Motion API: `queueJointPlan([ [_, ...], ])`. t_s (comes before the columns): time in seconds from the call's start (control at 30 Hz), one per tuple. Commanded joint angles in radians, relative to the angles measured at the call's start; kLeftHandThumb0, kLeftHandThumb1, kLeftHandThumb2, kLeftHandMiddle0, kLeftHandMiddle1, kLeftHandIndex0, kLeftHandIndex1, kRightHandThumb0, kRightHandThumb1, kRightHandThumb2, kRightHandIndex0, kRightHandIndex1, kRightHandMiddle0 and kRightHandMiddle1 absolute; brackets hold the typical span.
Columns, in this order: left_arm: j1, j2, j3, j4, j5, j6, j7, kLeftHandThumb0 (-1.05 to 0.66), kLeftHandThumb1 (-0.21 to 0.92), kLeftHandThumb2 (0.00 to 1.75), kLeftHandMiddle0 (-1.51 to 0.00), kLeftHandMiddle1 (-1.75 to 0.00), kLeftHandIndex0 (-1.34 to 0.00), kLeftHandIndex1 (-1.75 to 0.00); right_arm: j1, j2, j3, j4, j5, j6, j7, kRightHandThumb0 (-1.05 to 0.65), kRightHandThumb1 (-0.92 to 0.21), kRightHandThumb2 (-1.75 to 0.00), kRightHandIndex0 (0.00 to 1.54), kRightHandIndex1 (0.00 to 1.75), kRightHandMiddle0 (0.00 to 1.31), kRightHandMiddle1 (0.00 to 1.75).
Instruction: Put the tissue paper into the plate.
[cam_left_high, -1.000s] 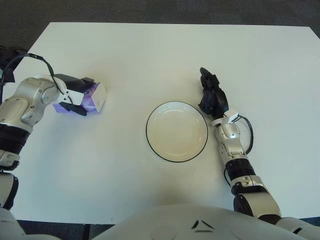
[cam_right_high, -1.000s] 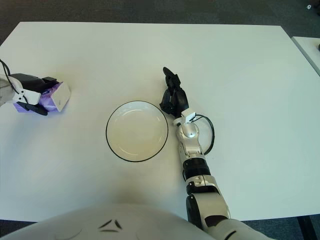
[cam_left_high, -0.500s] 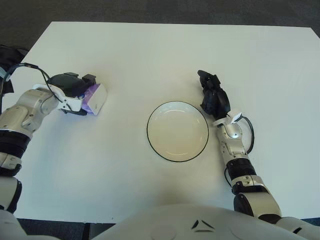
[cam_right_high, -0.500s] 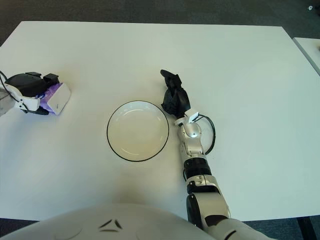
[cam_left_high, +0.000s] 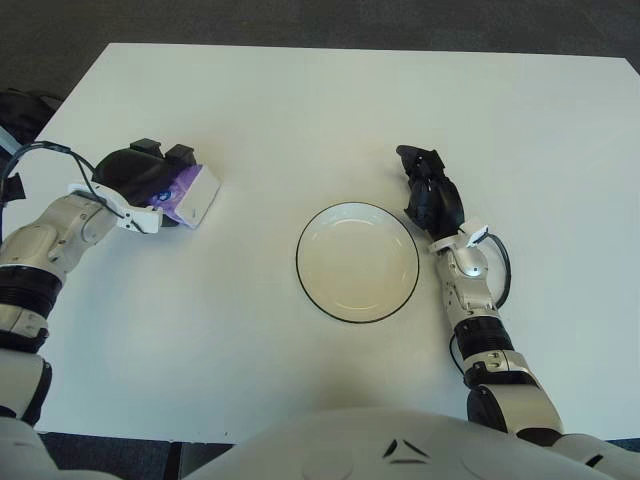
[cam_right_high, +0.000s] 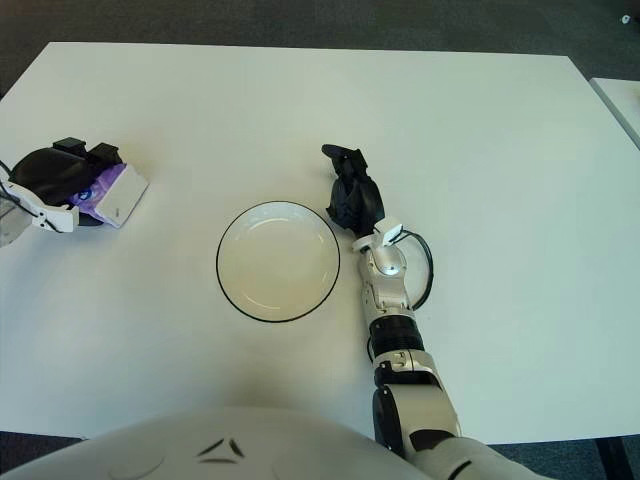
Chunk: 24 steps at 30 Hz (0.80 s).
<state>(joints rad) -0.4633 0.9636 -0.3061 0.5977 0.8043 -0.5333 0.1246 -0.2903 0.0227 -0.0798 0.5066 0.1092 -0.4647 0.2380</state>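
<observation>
A purple and white tissue pack (cam_left_high: 190, 193) lies on the white table at the left. My left hand (cam_left_high: 145, 177) lies over its left part with the fingers curled around it, so most of the pack is hidden. A white plate with a dark rim (cam_left_high: 357, 262) stands empty at the table's middle, well to the right of the pack. My right hand (cam_left_high: 430, 195) rests on the table just beyond the plate's right rim, fingers relaxed and holding nothing.
The white table (cam_left_high: 330, 110) stretches wide behind the plate and to the right. Its left edge runs close to my left forearm (cam_left_high: 55, 235). Dark floor lies beyond the far edge.
My left hand has shifted the tissue pack slightly to the right. The right hand and the plate have barely moved.
</observation>
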Motion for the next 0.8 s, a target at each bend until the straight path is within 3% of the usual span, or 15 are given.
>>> queueJointPlan([
  [0.0,0.03,-0.027,-0.047,0.025,0.045,-0.046,0.053,-0.47,0.32,1.3,-1.18,-1.75,-0.61,-1.75,0.161,0.031,-0.016,0.15,0.021,0.032,-0.016,-0.67,-0.92,-0.84,0.43,0.13,0.0,1.01],
  [0.2,0.029,-0.013,-0.019,-0.018,0.021,-0.049,0.069,-0.48,0.31,1.32,-1.2,-1.75,-0.61,-1.75,0.162,0.034,-0.02,0.149,0.021,0.033,-0.024,-0.66,-0.92,-0.84,0.44,0.13,0.0,1.0],
  [0.47,0.079,0.015,0.058,-0.188,-0.032,-0.065,0.065,-0.48,0.31,1.32,-1.2,-1.75,-0.62,-1.75,0.164,0.036,-0.021,0.149,0.018,0.024,-0.031,-0.65,-0.92,-0.84,0.42,0.13,0.0,1.0],
  [0.77,0.109,0.004,0.095,-0.273,-0.039,-0.092,0.08,-0.48,0.31,1.32,-1.2,-1.75,-0.62,-1.75,0.167,0.032,-0.015,0.162,-0.002,-0.003,-0.044,-0.65,-0.92,-0.9,0.36,0.09,0.0,0.85],
])
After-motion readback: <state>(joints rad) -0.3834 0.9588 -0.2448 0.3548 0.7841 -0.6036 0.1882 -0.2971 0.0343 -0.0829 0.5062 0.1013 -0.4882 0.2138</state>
